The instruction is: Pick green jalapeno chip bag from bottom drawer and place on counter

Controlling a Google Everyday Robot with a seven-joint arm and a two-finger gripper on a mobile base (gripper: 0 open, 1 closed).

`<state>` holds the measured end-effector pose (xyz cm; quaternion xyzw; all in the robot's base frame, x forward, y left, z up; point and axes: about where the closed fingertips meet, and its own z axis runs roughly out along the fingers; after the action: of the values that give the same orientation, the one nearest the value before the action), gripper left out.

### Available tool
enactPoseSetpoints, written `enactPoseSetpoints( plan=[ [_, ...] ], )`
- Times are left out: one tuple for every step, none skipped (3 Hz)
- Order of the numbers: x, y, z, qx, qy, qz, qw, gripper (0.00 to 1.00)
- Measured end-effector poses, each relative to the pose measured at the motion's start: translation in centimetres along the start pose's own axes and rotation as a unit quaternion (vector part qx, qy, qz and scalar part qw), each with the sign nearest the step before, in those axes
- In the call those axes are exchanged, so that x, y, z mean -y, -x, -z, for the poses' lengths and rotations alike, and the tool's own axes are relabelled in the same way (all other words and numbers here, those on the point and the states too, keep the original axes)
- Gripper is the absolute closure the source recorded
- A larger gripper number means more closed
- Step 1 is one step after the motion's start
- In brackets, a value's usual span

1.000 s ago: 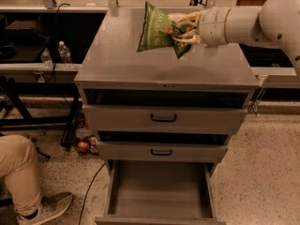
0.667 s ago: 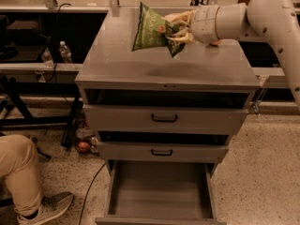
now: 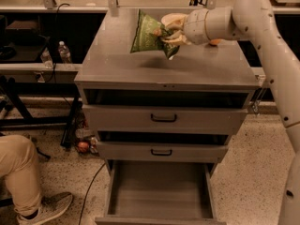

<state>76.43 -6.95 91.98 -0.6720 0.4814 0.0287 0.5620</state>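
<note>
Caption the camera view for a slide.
The gripper holds green jalapeno chip bag above counter; bottom drawer open.

A lab or workshop: a grey metal drawer cabinet (image 3: 164, 121) on speckled floor (image 3: 248, 163), with water bottles (image 3: 64, 52) on a bench. The gripper (image 3: 167, 34) grips the green jalapeno chip bag (image 3: 146, 32) above the counter (image 3: 140, 67).

No legible text anywhere. Print on the green jalapeno chip bag (image 3: 146, 32) is unreadable; the claw (image 3: 168, 34) grips it above the counter (image 3: 117, 62).

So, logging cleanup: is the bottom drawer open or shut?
Open: the bottom drawer juts out, its floor showing. The claw holds the green jalapeno chip bag above the counter.
</note>
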Motion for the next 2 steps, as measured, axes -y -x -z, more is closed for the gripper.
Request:
enactPoseSetpoints(
  plan=[
    [0.16, -1.33, -0.80, -0.006, 0.004, -0.021, 0.9997, 0.64],
    [0.29, -2.08, -1.17, -0.009, 0.005, -0.038, 0.9992, 0.39]
  ],
)
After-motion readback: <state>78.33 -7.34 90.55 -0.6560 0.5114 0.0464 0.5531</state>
